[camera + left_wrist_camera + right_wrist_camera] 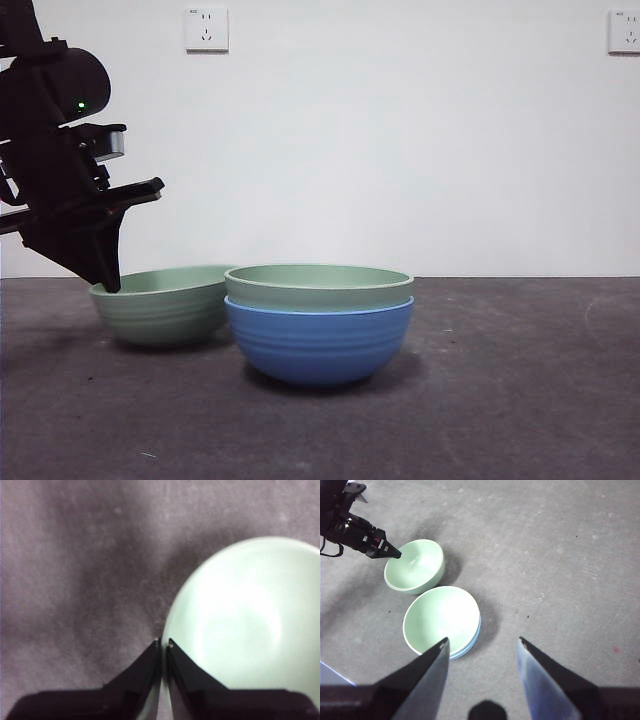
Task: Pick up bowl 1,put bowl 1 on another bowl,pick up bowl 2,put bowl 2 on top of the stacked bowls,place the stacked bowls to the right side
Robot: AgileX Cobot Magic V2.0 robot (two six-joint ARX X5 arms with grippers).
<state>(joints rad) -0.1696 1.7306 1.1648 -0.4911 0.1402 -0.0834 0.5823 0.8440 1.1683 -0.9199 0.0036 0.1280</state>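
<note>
The left gripper (pixel 108 283) pinches the rim of the loose pale green bowl (pixel 165 305) between nearly closed jaws, just beside the blue bowl (pixel 318 345) holding another green bowl (pixel 318 285) on the bench (pixel 500 400), while the right gripper (pixel 482 650) hangs above, jaws spread.

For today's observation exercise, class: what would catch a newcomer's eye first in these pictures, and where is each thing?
Most striking is the blue bowl at the table's middle with a pale green bowl nested in it, rims layered. Just behind and beside it stands a second pale green bowl, tipped slightly, with the big black left claw shut on its rim. The right claw hangs open high above the table.
</note>
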